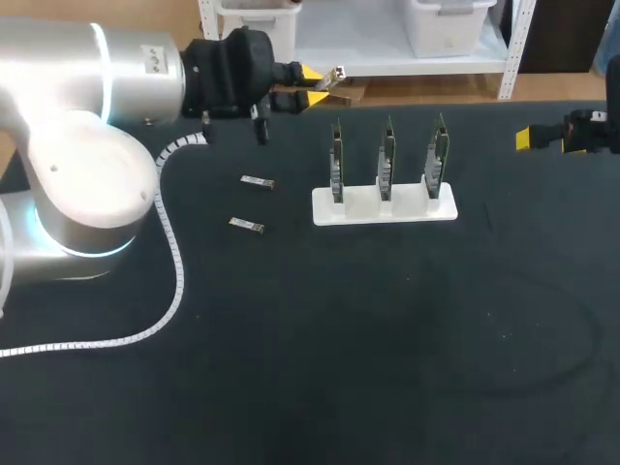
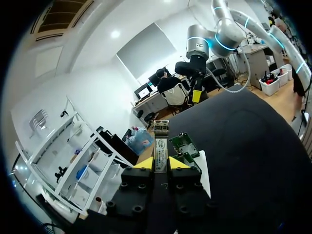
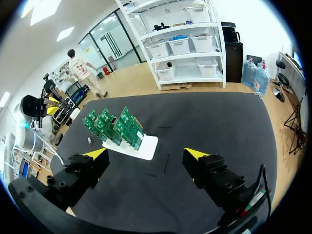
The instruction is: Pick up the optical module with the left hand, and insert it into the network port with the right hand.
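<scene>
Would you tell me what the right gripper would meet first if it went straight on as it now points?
The right gripper would probably meet the nearest circuit board on the white stand; nothing shows between. Height is unclear; it might pass above.

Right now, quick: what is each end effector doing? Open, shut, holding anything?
Left end effector: shut on the small silver metal optical module.
Right end effector: open, holding nothing.

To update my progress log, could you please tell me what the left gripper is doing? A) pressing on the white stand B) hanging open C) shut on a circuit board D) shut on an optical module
D: in the left wrist view both yellow tips of the left gripper press an optical module from two sides.
</scene>
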